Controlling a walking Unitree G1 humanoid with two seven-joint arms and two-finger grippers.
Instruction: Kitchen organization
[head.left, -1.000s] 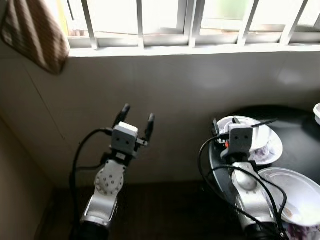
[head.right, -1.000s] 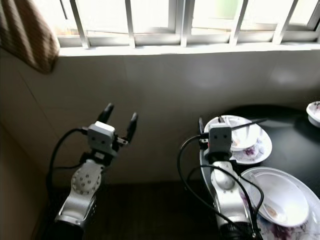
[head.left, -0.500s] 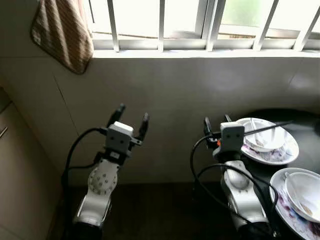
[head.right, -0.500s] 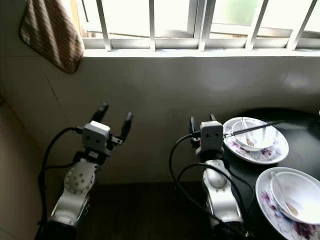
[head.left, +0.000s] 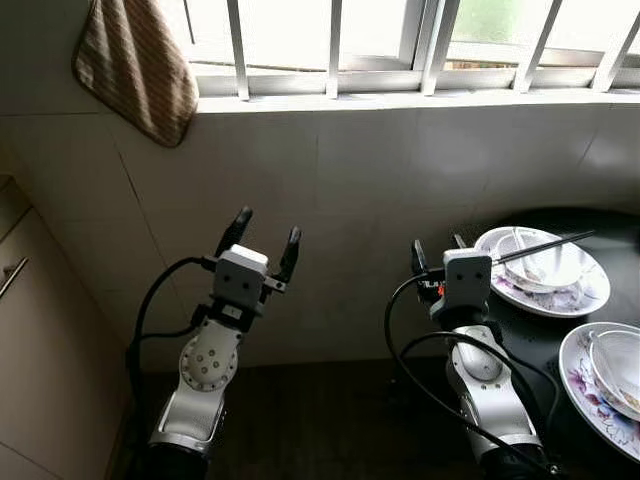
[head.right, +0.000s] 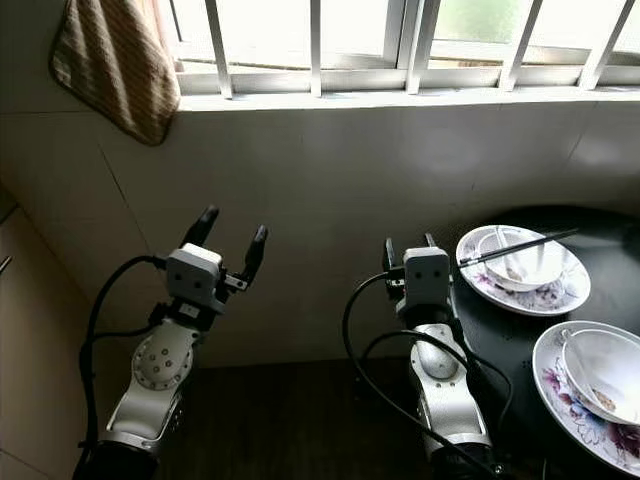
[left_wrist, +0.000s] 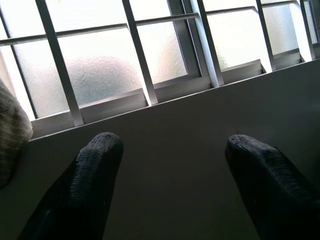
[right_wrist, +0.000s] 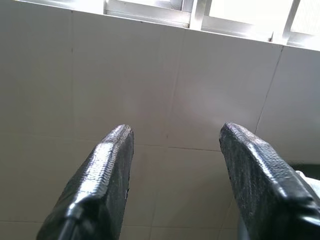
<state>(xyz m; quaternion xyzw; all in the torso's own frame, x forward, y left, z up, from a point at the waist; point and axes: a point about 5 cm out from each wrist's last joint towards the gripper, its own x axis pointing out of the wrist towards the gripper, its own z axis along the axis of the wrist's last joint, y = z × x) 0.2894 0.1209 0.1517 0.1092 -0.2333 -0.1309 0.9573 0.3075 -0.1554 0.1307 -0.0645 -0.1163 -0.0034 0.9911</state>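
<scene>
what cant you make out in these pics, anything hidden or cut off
- Near plate: its right part is cut off by the left eye view's edge.
- Bowl on the near plate: the leftover inside is too small to identify.
- Black table: its near-left rim is hidden behind the right arm; the right side runs out of frame.
- Striped cloth: its top is cut off by the frame, so what it hangs from is unseen.
- Cabinet: partly out of frame on the left.

Barred window bright above tiled wall; dark floor.
</scene>
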